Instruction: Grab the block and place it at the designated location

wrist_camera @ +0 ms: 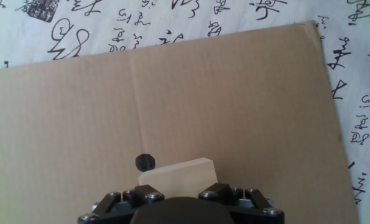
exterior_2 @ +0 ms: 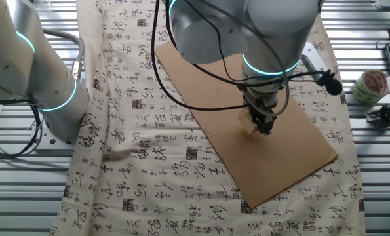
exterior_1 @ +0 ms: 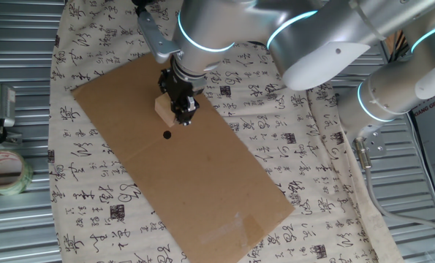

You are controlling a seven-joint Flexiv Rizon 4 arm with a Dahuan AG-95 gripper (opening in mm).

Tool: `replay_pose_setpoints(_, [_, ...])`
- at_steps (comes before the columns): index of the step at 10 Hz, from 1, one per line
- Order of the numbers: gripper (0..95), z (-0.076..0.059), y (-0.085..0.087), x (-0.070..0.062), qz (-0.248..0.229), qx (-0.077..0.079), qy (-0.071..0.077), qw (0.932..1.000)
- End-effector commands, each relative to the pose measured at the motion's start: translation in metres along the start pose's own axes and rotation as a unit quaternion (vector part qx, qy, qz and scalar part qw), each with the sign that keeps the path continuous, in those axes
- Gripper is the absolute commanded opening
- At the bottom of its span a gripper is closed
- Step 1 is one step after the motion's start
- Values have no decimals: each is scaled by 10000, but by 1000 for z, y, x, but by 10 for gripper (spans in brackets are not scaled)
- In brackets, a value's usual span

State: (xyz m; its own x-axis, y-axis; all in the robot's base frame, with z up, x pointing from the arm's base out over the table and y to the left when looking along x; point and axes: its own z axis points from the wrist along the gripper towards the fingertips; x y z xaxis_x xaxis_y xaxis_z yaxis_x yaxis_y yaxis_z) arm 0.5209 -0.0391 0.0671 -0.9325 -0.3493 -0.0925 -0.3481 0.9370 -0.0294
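Since my gripper [exterior_1: 180,111] was clamped on it, block [exterior_1: 165,108]: mid-frame, upper cardboard sheet [exterior_1: 202,175].
Handling: looked light, stiff wood, smooth faces; flat opposite sides seemed best to pinch.
Dot [exterior_1: 167,134]: just below block.
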Motion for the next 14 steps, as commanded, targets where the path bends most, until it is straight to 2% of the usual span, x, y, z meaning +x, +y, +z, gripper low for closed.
replay_pose_setpoints(1, [0,0,0,0,-6,-10,-9,10000])
replay_pose_setpoints(10, [0,0,0,0,-182,-87,-75,9998])
replay_pose_setpoints(12, [0,0,0,0,-452,-192,-105,9987])
replay_pose_setpoints(14, [0,0,0,0,-698,-224,-68,9973])
